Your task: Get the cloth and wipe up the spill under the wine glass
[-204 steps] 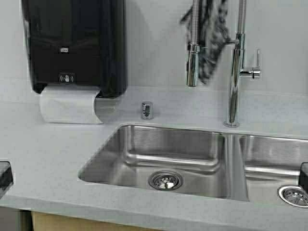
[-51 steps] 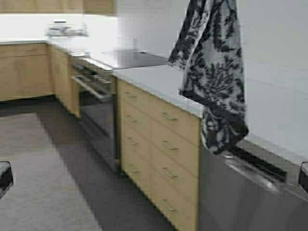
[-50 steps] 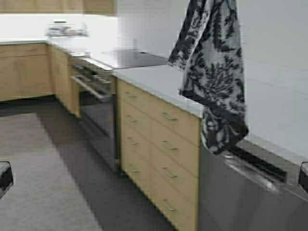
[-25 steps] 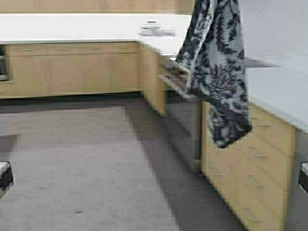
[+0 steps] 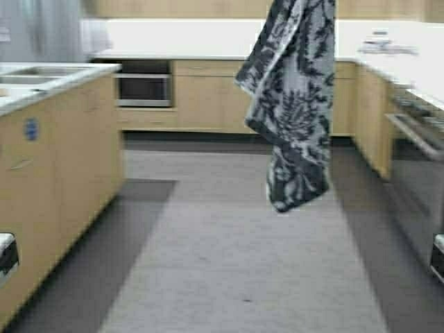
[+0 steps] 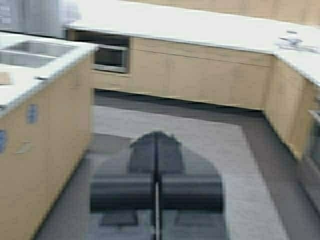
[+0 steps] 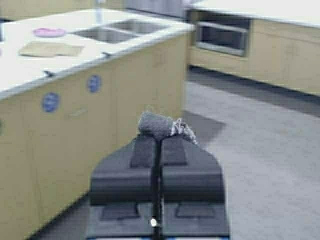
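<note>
The cloth [image 5: 298, 104], pale grey with a black leaf print, hangs limp from above the top of the high view, over the open floor. In the right wrist view my right gripper [image 7: 159, 142] is shut on a bunched corner of the cloth [image 7: 160, 125] at its fingertips. My left gripper [image 6: 156, 145] is shut and empty, held high above the floor. The wine glass and the spill are out of view.
A wooden island [image 5: 55, 159] with a white top and a sink stands on the left; a pink dish [image 7: 49, 32] and a flat tan sheet [image 7: 50, 49] lie on it. An oven front [image 5: 416, 173] is on the right. Grey carpet [image 5: 229, 263] runs ahead to far cabinets.
The robot has turned away from the sink counter; the view swept past the drawers and oven to the open floor and island. The cloth stays hanging from my right gripper.
</note>
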Tool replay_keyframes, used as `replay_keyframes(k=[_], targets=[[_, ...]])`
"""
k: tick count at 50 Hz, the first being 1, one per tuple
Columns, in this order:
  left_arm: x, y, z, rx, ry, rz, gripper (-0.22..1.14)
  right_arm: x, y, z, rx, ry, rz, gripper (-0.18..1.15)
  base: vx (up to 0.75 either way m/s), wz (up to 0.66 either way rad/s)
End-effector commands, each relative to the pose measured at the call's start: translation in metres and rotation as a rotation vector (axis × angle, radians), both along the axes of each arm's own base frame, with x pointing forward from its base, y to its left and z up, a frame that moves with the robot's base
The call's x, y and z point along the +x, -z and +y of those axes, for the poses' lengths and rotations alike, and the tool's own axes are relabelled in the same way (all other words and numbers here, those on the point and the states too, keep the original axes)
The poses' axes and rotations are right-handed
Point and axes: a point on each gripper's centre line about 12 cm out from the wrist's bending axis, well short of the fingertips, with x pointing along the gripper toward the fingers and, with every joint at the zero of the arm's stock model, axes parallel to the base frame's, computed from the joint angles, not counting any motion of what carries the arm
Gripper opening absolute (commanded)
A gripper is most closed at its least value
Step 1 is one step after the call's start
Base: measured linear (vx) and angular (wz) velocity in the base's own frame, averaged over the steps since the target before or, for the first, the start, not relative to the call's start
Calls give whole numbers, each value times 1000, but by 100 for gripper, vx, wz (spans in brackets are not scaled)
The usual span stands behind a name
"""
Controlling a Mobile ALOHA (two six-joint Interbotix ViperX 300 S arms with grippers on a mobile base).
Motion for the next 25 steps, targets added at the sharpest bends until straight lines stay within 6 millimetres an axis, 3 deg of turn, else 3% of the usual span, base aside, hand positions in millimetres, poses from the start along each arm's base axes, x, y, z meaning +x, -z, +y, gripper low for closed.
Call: replay_keyframes(k=[1,25], targets=[[1,-11,0,0,-2,-32,2,0,-14,-2,21,5,-46,5,7,52],[-1,-9,0,-12,-1,-37,2,0,-10,-3,18,9,-37,5,9,48]])
